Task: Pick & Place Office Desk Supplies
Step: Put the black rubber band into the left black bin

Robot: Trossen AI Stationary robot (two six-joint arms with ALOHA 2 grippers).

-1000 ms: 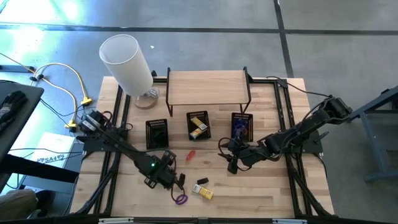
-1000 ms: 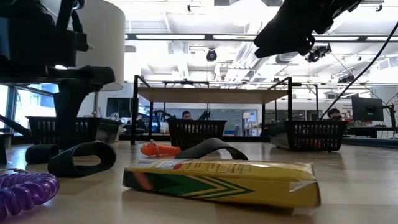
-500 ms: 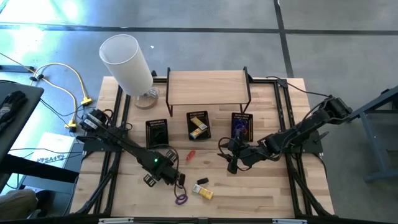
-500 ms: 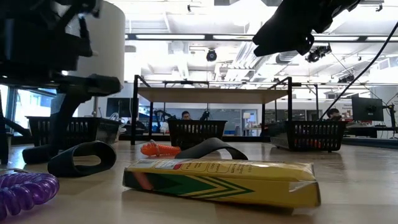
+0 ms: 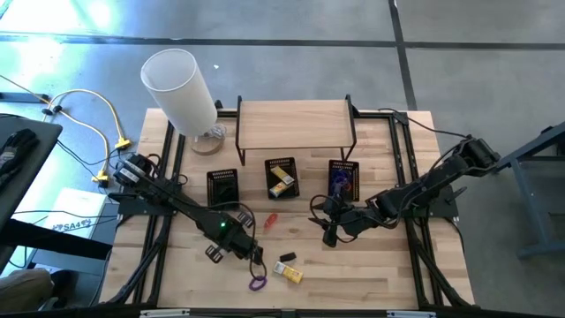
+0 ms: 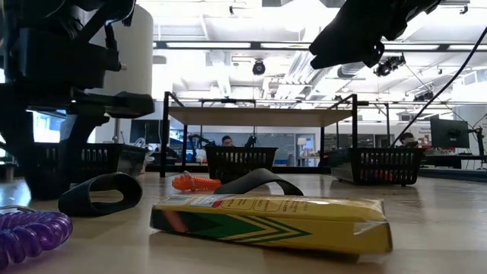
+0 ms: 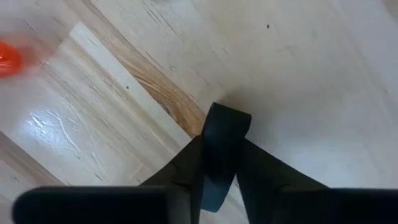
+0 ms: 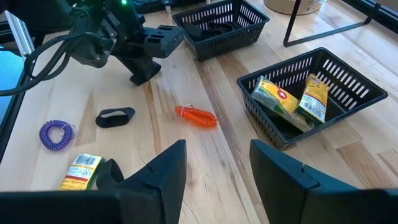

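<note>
The white cylinder (image 5: 181, 91) stands at the far left corner of the wooden table (image 5: 380, 269), left of the low shelf (image 5: 296, 122). Near of the shelf sit three black mesh baskets in a row: the left basket (image 5: 222, 188) with dark pieces inside, the middle basket (image 5: 282, 177) holding yellow packets (image 8: 291, 99), and the right basket (image 5: 343, 179) with blue and purple items.

The left gripper (image 5: 256, 257) hangs low over the near-left part of the table, near of the left basket. It is clenched on a black loop (image 7: 219, 149) pinched upright between its fingers. Just near of it lies the purple coil band (image 5: 257, 283), flat on the wood. A second black loop piece (image 8: 115, 117) lies on the table between the purple coil and the orange coil (image 5: 271, 220), which rests near the middle, just near of the middle basket. To the right of the purple coil lies a yellow box (image 5: 290, 273) with a third black loop (image 5: 286, 258) just beside its far side.

The right gripper (image 5: 328, 231) hovers above the table right of centre, near of the right basket, its fingers (image 8: 281, 172) spread apart and holding nothing.
</note>
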